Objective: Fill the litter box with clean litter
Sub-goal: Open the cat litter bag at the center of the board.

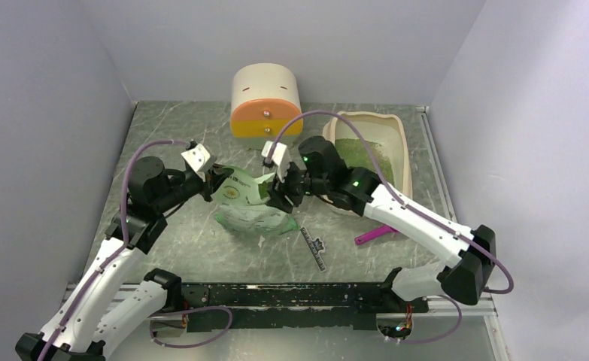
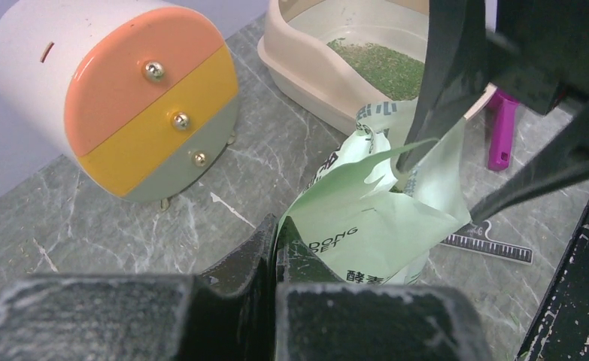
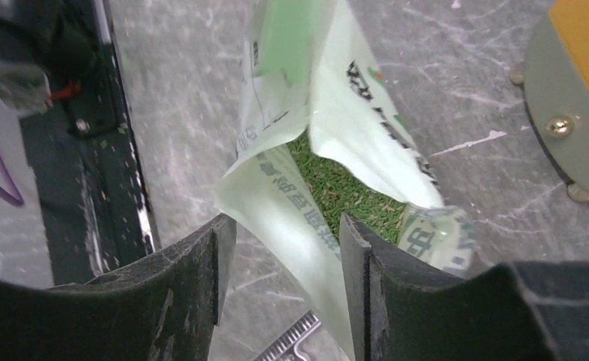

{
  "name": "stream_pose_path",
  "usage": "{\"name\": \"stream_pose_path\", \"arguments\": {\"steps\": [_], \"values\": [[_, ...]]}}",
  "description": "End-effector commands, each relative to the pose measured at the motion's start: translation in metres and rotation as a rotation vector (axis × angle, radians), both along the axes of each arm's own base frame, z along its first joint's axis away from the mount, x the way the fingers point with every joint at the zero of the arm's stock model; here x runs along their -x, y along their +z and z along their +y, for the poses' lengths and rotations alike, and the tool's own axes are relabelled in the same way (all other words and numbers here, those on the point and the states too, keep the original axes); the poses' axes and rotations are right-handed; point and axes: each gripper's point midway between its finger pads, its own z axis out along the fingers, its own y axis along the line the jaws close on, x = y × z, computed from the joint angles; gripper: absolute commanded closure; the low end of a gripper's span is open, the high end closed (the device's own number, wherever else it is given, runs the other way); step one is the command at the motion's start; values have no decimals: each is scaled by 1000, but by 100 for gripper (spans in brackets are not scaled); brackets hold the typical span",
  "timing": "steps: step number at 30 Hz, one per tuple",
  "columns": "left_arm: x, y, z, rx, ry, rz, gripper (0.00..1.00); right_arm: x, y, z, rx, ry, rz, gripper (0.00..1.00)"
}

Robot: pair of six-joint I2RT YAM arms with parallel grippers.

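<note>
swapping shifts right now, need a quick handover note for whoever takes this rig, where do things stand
Left gripper: shut on one edge of the green bag, near its mouth.
Right gripper: open, fingers either side of the bag's other edge, not clamped.
Litter box: back right of the table, beside the drawer unit.
Done: clean litter covers part of the box floor.
Left: the bag has granules inside; probably regrip with the right gripper and tip more in.
Magenta scoop lies on the table by the box, unheld.
</note>
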Motion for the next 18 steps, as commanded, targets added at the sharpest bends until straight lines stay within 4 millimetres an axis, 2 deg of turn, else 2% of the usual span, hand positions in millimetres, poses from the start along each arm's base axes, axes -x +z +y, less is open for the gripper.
{"name": "stream_pose_path", "arguments": {"steps": [1,3,6,8,10,13,15,16,17,18], "values": [[2,43,-1,48,-5,-114,95,3,-20,-2,131,89,-102,43],[1,42,-1,41,-5,-108,95,6,-21,-2,127,95,-108,43],[0,43,-2,39,-9,-108,95,2,-8,-6,101,52,-141,43],[1,44,-3,40,-15,-112,95,0,-1,-10,81,35,-181,39],[2,45,-3,42,-21,-114,95,-2,-9,-13,92,36,-205,37],[3,45,-4,42,-30,-114,95,-6,-34,-13,175,46,-186,39],[3,45,-5,39,-34,-111,95,-9,-44,-10,214,49,-155,44],[3,45,-5,38,-33,-110,95,-12,-40,-6,212,44,-149,49],[3,45,-4,36,-32,-109,95,-12,-38,-3,209,45,-138,56],[2,45,-4,35,-28,-110,95,-12,-34,-1,204,47,-126,69]]}}
